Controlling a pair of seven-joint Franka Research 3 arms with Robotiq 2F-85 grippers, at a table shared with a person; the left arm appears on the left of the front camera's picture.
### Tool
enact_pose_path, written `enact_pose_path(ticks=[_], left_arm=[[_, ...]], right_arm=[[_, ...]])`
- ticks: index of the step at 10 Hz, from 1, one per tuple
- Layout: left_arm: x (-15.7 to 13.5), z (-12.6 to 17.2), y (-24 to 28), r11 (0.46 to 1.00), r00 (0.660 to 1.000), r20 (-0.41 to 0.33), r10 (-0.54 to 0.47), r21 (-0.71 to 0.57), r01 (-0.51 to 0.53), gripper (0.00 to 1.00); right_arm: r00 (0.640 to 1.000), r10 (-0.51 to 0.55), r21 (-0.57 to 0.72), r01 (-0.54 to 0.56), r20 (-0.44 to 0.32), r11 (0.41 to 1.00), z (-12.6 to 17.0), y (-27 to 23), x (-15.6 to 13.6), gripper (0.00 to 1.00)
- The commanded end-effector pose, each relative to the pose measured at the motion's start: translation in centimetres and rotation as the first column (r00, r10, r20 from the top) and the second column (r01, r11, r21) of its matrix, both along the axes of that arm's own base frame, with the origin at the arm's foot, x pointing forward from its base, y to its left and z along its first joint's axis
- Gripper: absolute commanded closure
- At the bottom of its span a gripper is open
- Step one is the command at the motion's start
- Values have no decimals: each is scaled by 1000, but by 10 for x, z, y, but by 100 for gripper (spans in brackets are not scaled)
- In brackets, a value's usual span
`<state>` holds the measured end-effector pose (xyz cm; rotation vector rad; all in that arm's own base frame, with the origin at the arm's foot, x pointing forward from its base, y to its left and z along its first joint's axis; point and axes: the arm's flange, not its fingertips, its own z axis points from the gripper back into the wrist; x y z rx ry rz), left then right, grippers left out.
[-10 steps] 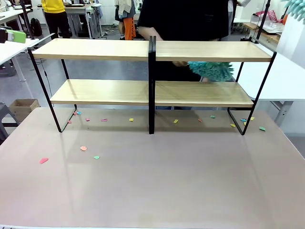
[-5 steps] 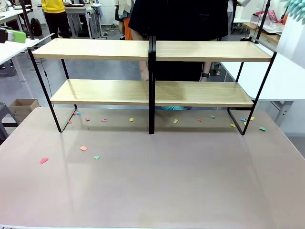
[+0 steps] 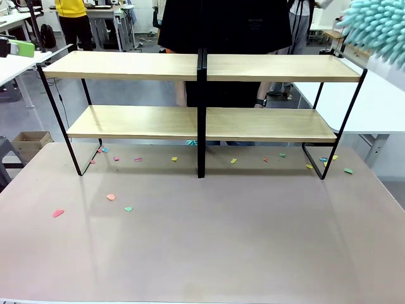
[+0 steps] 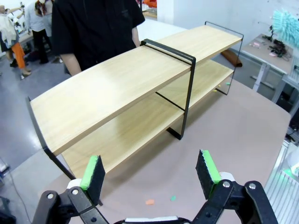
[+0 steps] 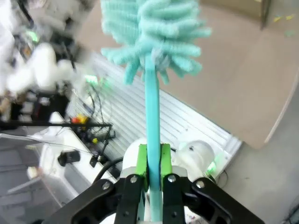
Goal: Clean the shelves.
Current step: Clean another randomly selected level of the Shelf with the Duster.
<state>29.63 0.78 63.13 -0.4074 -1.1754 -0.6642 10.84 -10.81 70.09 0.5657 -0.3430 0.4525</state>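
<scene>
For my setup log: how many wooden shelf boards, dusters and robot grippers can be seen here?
Wooden boards on the shelves: 4
Teal duster: 1
Grippers: 2 (left gripper open, right gripper shut on the duster)
Total: 7

Shelves (image 3: 201, 120) stand across the far part of the tabletop (image 3: 209, 253). A person (image 3: 228, 25) stands directly behind them, at their middle. Scraps (image 3: 111, 197) lie on the tabletop, some under the lower boards, some before the left section. A duster (image 3: 378, 28) is high at the right, above top-board level. A box (image 3: 30, 142) sits on the floor, left of the tabletop.
</scene>
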Motion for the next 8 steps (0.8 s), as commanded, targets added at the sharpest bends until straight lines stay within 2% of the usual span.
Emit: enact_pose_path(ticks=[1, 3, 4, 5, 6, 7, 8], left_arm=[[2, -2, 0, 1000, 1000, -1, -5, -8, 5, 0], [2, -2, 0, 1000, 1000, -1, -5, -8, 5, 0], [2, -2, 0, 1000, 1000, -1, -5, -8, 5, 0], [2, -2, 0, 1000, 1000, -1, -5, -8, 5, 0], [2, -2, 0, 1000, 1000, -1, -5, -8, 5, 0], [2, -2, 0, 1000, 1000, -1, -5, -8, 5, 0], [2, -2, 0, 1000, 1000, -1, -5, -8, 5, 0]], right_arm=[[989, 87, -142, -104, -119, 984, -51, 38, -3, 88], [959, 134, -203, -187, -250, 961, -106, 84, 16, 88], [950, 122, -231, -193, -289, 954, -130, 102, 27, 88], [960, 41, -340, -137, -276, 930, -154, 117, 34, 88], [977, 34, -339, -104, -208, 935, -128, 91, 18, 88], [946, 100, -247, -181, -309, 952, -146, 107, 34, 88], [954, 78, -297, -168, -291, 940, -154, 111, 35, 88]])
